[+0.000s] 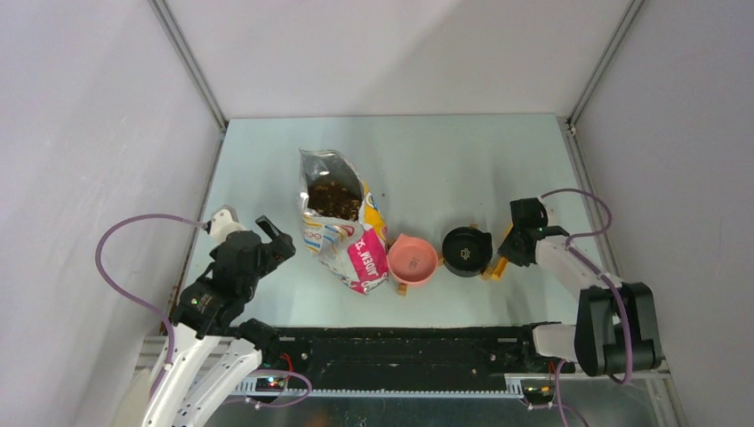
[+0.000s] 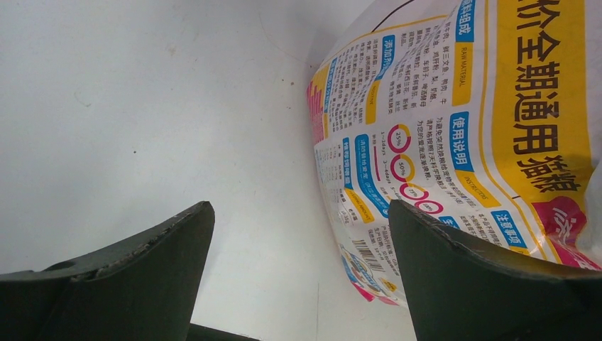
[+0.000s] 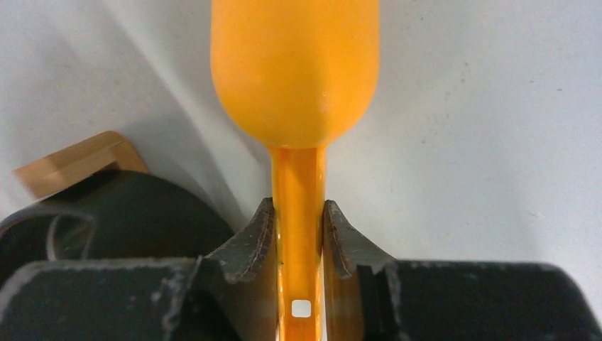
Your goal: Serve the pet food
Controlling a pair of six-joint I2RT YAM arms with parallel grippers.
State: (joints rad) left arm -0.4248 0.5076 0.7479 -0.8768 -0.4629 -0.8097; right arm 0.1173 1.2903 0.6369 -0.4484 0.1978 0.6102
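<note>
The pet food (image 1: 334, 197) is a mass of brown kibble in the open top of a glossy white, yellow and pink bag (image 1: 351, 245) that stands mid-table. To its right sit a pink bowl (image 1: 413, 260) and a black bowl (image 1: 467, 251). An orange scoop (image 1: 496, 265) lies just right of the black bowl. My right gripper (image 1: 514, 245) is shut on its handle; in the right wrist view both jaws (image 3: 298, 206) press the handle, with the scoop's cup (image 3: 294, 71) ahead. My left gripper (image 1: 253, 227) stands open left of the bag, the bag's printed side (image 2: 454, 128) behind its right finger, nothing at the gripper's gap (image 2: 298, 209).
Both bowls rest on small wooden stands, one corner (image 3: 71, 163) showing beside the black bowl (image 3: 128, 213). Grey walls close in the table on the left, back and right. A black rail (image 1: 400, 347) runs along the near edge between the arm bases.
</note>
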